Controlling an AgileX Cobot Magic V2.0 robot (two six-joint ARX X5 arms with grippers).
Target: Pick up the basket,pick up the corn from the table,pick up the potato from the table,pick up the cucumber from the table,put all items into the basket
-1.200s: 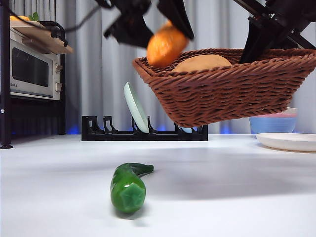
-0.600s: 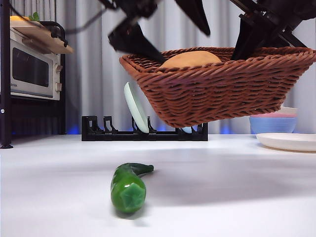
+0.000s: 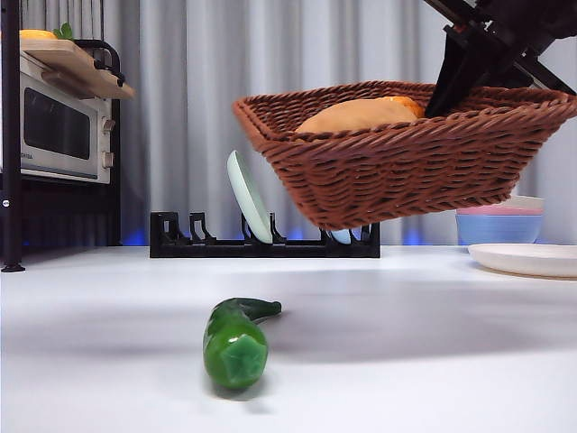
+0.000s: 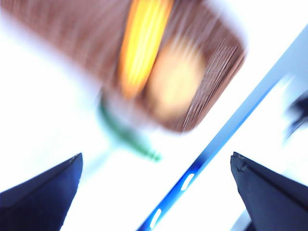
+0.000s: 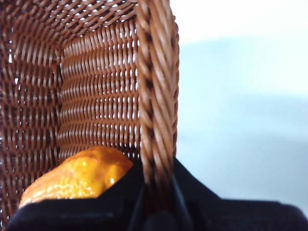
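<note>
Since the earlier frames the dark arm that hung over the near rim of the basket [image 3: 406, 153] has left the front view, and the orange cob it carried a second ago now lies inside. The basket itself has shifted only a little and is held tilted in the air above the table [image 3: 406, 361].

Left of the basket, against the curtain, a microwave [image 3: 59, 126] sits under a wooden shelf [image 3: 77, 63]. Below the basket's left corner a black rack [image 3: 261, 244] holds one pale green and one light blue plate [image 3: 248, 197] on edge. On the table, in front of and below the basket's left end and well apart from it, lies one cucumber [image 3: 236, 343], faceted end toward the camera.

In the basket one potato [image 3: 356, 115] shows above the rim, and just behind it an orange tip of the corn [image 3: 406, 104]. The blurred left wrist view shows one corn [image 4: 142, 45] and one potato [image 4: 175, 86] side by side in the basket [image 4: 211, 62], with the cucumber [image 4: 127, 137] on the table beyond it. The left gripper [image 4: 154, 192] is spread wide and holds nothing.

The right gripper [image 5: 156, 192] is clenched on the basket's braided rim [image 5: 156, 86], the corn [image 5: 79, 175] lying just inside. In the front view it reaches the basket's far right rim from the top corner [image 3: 469, 63].

Below the basket's right end, stacked bowls [image 3: 500, 221] and a white plate [image 3: 527, 259] rest on the table.
</note>
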